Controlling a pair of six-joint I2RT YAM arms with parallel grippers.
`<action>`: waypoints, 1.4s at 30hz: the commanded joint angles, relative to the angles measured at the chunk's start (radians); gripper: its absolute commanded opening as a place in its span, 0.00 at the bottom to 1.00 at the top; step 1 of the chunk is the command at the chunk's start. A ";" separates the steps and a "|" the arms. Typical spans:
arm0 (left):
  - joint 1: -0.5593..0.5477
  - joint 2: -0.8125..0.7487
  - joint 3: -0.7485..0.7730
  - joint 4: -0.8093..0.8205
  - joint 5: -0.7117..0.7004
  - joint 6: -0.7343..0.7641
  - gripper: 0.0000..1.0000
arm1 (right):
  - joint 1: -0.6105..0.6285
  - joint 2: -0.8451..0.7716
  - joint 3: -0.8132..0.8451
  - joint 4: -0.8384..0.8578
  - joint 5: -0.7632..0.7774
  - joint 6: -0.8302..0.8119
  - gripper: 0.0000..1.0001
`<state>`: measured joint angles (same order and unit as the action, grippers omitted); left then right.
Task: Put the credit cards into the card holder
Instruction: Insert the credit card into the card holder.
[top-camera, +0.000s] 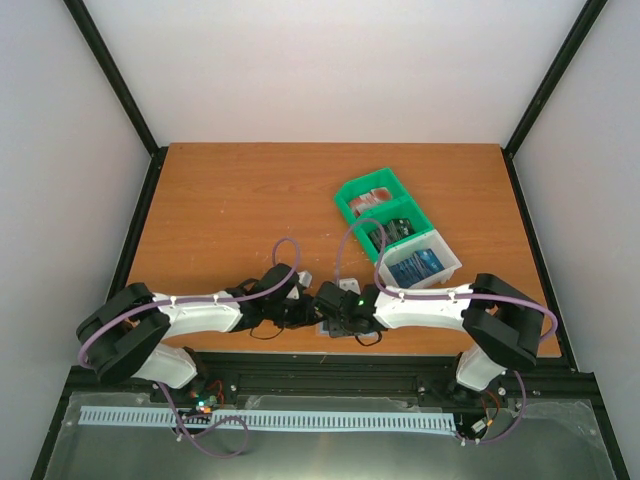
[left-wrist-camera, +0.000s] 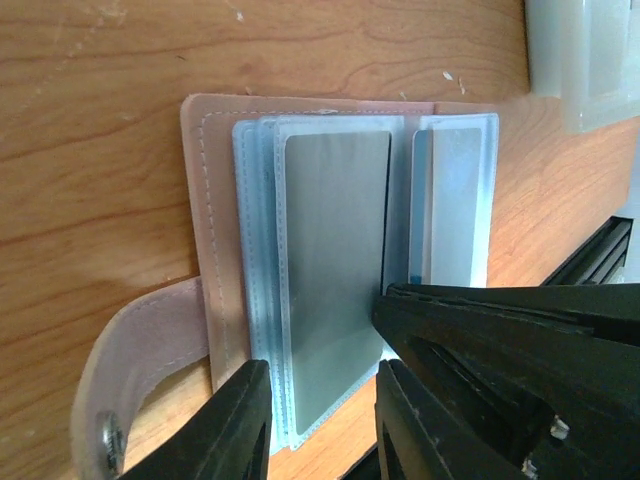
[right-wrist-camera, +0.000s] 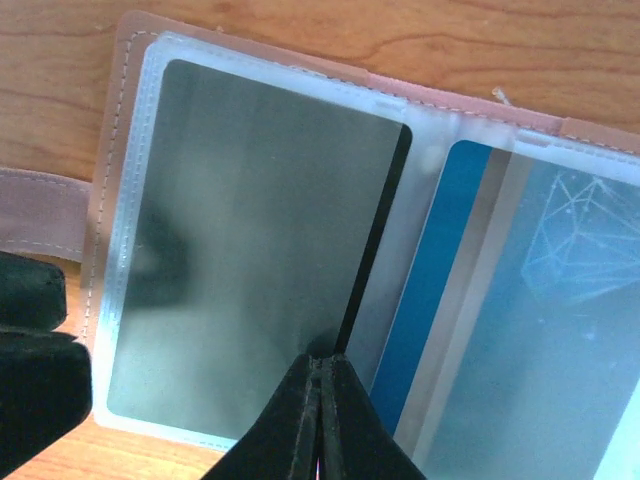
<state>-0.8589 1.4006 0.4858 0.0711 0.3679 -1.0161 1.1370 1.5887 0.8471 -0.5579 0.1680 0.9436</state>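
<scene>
We are clenching our right gripper (right-wrist-camera: 322, 372) on the near end of the grey card (right-wrist-camera: 250, 230), the fingers pressed together just where its dark long edge is ending. The card is lying flat in the open card holder (left-wrist-camera: 208, 200), its long axis running straight away from that gripper. Most of its face is showing hazy under a clear sleeve (left-wrist-camera: 262, 250); only a thin dark strip along the spine side is looking uncovered. So we are judging the card nearly seated, with the coming push going sideways, across the short axis, away from the spine and toward the holder's stitched outer edge. Our left gripper (left-wrist-camera: 320, 380) is standing toward that outer side, its jaws apart and empty by the holder's edge; whether they are pinning the sleeves down we are not able to tell. The right arm is the one on the card, so the push is falling to it. Across the spine a blue card (right-wrist-camera: 430, 290) is already sitting in its own sleeve. Further out on the worktop (top-camera: 230, 200), well apart, the remaining credit cards (top-camera: 415, 268) are waiting in the green-and-white tray (top-camera: 343, 203)
</scene>
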 joint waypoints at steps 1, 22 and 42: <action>0.010 0.000 0.003 0.042 0.020 -0.012 0.32 | 0.005 0.007 -0.041 0.005 0.013 0.052 0.03; 0.014 0.086 0.004 0.121 0.086 -0.021 0.32 | 0.002 -0.032 -0.125 0.070 -0.005 0.097 0.03; 0.014 0.118 0.011 0.185 0.145 -0.035 0.31 | 0.000 -0.024 -0.120 0.075 -0.007 0.094 0.03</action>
<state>-0.8509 1.4990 0.4858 0.1837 0.4610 -1.0378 1.1366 1.5349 0.7582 -0.4717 0.1722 1.0222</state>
